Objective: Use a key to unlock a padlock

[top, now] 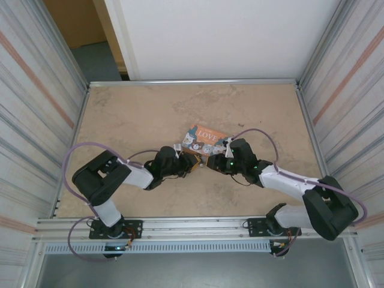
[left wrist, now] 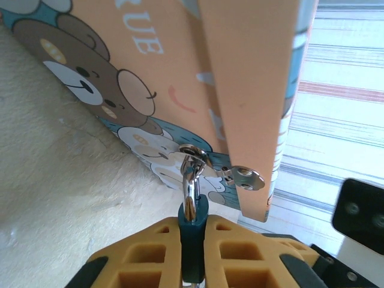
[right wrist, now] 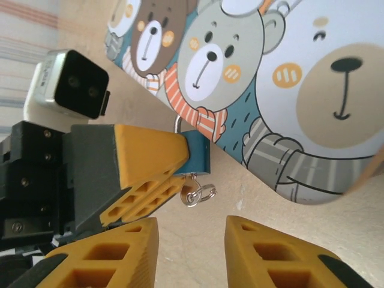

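**Padlock clamped by the left arm; key end faces the open right end effector**

The tiny teal-bodied metal padlock (right wrist: 197, 153) hangs at the edge of the orange-and-teal cardboard box printed with cartoon bears (right wrist: 288, 90), which lies on the beige stone-look counter (top: 150, 114). Its silver shackle (left wrist: 190, 180) is hooked through the box's small metal hasp.

The left end effector (left wrist: 193, 231) has its yellow ribbed fingers pressed together on the lock body, holding it by its flat sides. The lock's long axis runs from the shackle at the box down to its lower end. That end points toward the right end effector (right wrist: 192, 227), which is the nearer free one and sits just below it.

A small silver ring (right wrist: 198, 194) dangles from that lower end. Whether a key blade sits in the keyhole is too small to tell.

The right end effector's fingers stand apart, holding and touching nothing, with the ring just ahead of the gap.
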Robot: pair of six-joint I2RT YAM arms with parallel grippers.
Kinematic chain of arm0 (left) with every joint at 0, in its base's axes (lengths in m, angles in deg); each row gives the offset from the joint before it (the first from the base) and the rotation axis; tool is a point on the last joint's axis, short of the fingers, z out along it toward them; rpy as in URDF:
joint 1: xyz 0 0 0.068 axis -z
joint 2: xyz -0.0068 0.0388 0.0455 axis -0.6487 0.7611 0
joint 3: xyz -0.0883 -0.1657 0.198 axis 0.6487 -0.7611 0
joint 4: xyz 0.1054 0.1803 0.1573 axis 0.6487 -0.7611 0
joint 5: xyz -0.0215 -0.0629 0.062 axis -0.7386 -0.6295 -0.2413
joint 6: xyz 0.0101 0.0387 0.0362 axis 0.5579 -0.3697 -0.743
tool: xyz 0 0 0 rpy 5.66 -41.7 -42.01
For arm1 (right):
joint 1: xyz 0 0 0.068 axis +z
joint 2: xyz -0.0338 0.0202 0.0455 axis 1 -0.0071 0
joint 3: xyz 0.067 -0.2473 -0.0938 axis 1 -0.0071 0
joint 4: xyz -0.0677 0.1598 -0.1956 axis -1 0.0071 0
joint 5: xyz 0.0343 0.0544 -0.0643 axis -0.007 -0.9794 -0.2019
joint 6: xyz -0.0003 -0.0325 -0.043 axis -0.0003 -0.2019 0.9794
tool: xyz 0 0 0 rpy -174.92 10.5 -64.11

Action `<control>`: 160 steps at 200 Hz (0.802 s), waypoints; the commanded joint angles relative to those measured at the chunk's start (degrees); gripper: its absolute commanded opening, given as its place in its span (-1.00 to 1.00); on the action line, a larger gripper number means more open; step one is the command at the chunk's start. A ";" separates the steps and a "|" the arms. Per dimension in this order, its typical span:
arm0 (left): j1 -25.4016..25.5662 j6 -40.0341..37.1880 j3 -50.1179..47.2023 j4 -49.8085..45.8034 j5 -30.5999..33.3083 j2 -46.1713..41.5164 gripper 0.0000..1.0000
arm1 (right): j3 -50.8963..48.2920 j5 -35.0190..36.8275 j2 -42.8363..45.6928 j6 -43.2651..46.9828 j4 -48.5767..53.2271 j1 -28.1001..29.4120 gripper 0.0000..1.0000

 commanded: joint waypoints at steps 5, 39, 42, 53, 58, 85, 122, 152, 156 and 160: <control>0.64 -0.38 1.98 -4.09 1.12 -3.90 -1.00 | 0.44 3.13 5.87 8.90 6.84 -0.28 -0.23; 1.33 1.38 2.94 -9.48 1.91 -6.68 -1.00 | 2.13 8.22 13.35 19.38 13.25 1.57 -0.07; 1.39 1.55 3.02 -10.10 2.05 -6.97 -1.00 | 2.22 8.62 13.46 20.21 13.63 1.78 -0.05; 1.50 2.25 3.45 -12.13 2.13 -7.90 -1.00 | 2.45 10.13 16.65 22.92 14.69 2.74 0.03; 1.52 2.48 3.67 -12.93 2.08 -8.35 -1.00 | 2.57 10.53 17.56 24.10 15.02 3.11 0.07; 1.71 3.46 5.33 -19.25 2.16 -10.65 -1.00 | 3.57 11.68 21.15 31.12 17.30 4.55 0.29; 2.64 7.68 6.56 -24.32 2.50 -11.87 -1.00 | 5.41 11.74 23.12 39.90 20.71 5.74 0.37; 3.45 10.86 8.01 -26.31 1.82 -11.78 -1.00 | 6.23 12.36 24.15 48.38 22.22 8.48 0.43; 3.53 11.25 8.32 -27.07 1.82 -11.78 -1.00 | 6.26 12.42 24.32 49.84 22.39 9.17 0.43; 3.62 11.62 8.67 -27.90 1.74 -11.74 -1.00 | 6.18 12.67 24.45 51.16 22.50 9.72 0.43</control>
